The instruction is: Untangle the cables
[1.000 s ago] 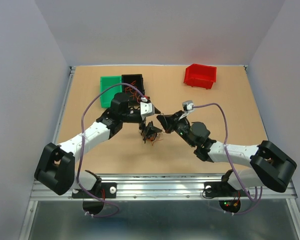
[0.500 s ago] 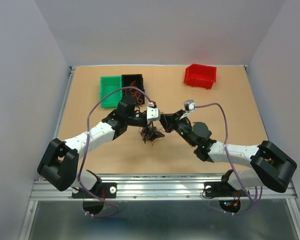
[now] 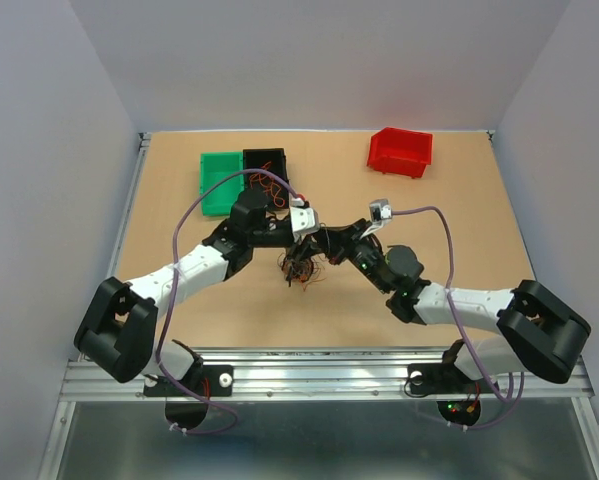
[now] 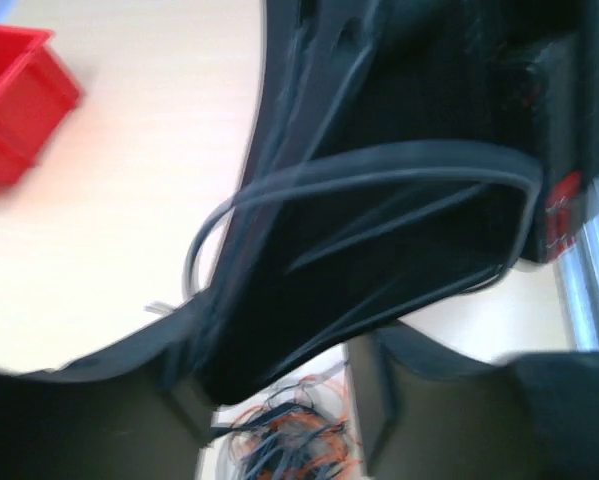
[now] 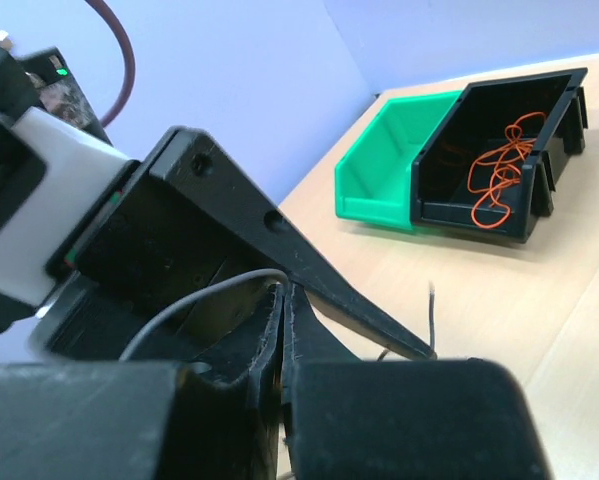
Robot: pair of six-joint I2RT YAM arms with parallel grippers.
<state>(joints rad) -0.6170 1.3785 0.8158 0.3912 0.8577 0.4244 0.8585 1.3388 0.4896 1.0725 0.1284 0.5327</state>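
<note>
Left tool (image 3: 302,243), right tool (image 3: 325,243), nearly touching above cables (image 3: 301,268), red bin (image 3: 399,152) beyond

Left claw (image 3: 301,250) and right claw (image 3: 321,243) crowd each other over the cables (image 3: 301,270); open table (image 3: 479,200) lies rightward.

The two tools meet over the middle of the tabletop (image 3: 459,230), the left tool (image 3: 300,248) just left of the right tool (image 3: 326,242). The cables (image 3: 302,268) lie bunched on the tabletop under the left tool, on its near side. In its wrist view they sit low between its fingers (image 4: 374,400). Behind and left of the left tool two bins stand touching side by side: the outer bin (image 3: 217,182) on the left and the inner bin (image 3: 266,166) on the right, with a loose wire (image 5: 497,165) in it. A third bin (image 3: 399,152) sits well behind and right of the right tool.
</note>
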